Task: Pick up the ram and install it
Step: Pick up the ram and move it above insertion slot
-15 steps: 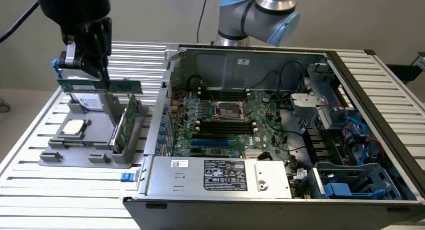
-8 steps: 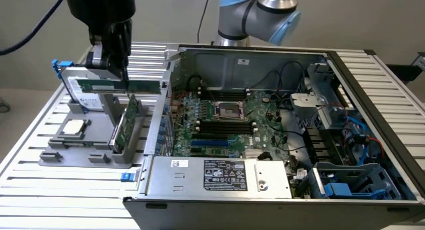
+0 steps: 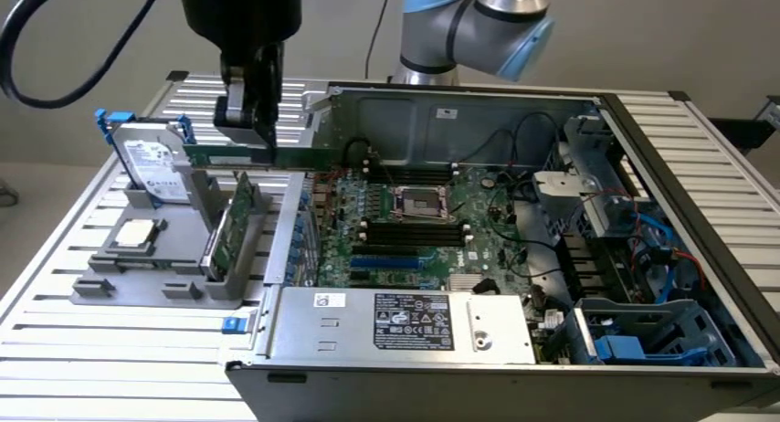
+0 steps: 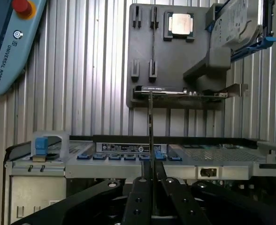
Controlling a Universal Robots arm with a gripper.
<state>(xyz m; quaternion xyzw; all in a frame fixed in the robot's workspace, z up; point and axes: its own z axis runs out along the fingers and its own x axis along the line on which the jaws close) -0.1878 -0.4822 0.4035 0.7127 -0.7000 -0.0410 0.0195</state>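
Observation:
The ram (image 3: 299, 156) is a long, thin green stick held level in the air above the grey holder (image 3: 146, 290), at the exterior view's left. My gripper (image 3: 250, 134) is shut on its middle from above. In the wrist view the ram (image 4: 150, 131) shows edge-on as a thin line running out from between the black fingers (image 4: 137, 192) of my gripper (image 4: 153, 187). The black ram slots (image 3: 415, 232) lie on the motherboard inside the open case, to the exterior view's right of the gripper.
The grey holder (image 4: 175, 56) carries a green expansion card (image 3: 232, 230) standing on edge, a hard drive (image 3: 152, 166) and a processor (image 3: 137, 235). The open computer case (image 3: 488, 102) has its power supply (image 3: 403, 321) at the front. A teach pendant (image 4: 6, 42) lies on the slatted table.

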